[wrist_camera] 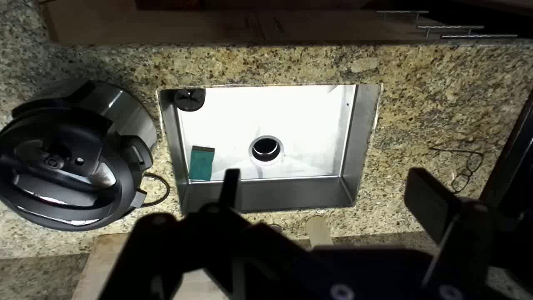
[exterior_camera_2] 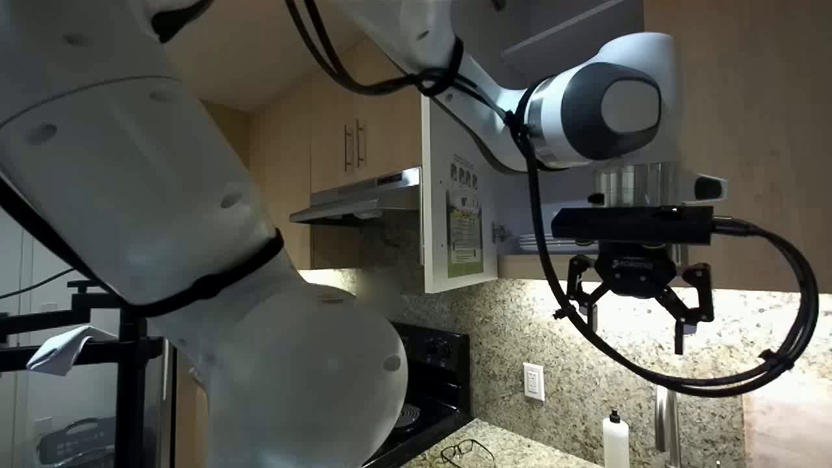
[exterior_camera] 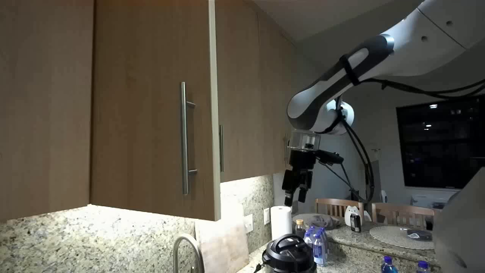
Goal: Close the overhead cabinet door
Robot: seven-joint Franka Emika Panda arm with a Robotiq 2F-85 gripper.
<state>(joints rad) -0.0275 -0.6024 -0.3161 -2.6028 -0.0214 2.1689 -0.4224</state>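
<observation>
The overhead cabinet door (exterior_camera: 144,94) stands open, its long bar handle (exterior_camera: 185,138) near the right edge in an exterior view. Its pale inner face (exterior_camera_2: 458,214) shows in an exterior view, at the left of the cabinet (exterior_camera_2: 520,268), where what seem to be stacked plates (exterior_camera_2: 531,242) sit. Right of the door and apart from it, the tool (exterior_camera_2: 636,335) points down, fingers (exterior_camera_2: 679,338) spread wide. Beneath, in the wrist view, a sink (wrist_camera: 300,193) with a green sponge (wrist_camera: 202,163) is set in the bench (wrist_camera: 437,104); a lidded cooker (wrist_camera: 62,166) stands left of it, glasses (wrist_camera: 467,171) lie right.
</observation>
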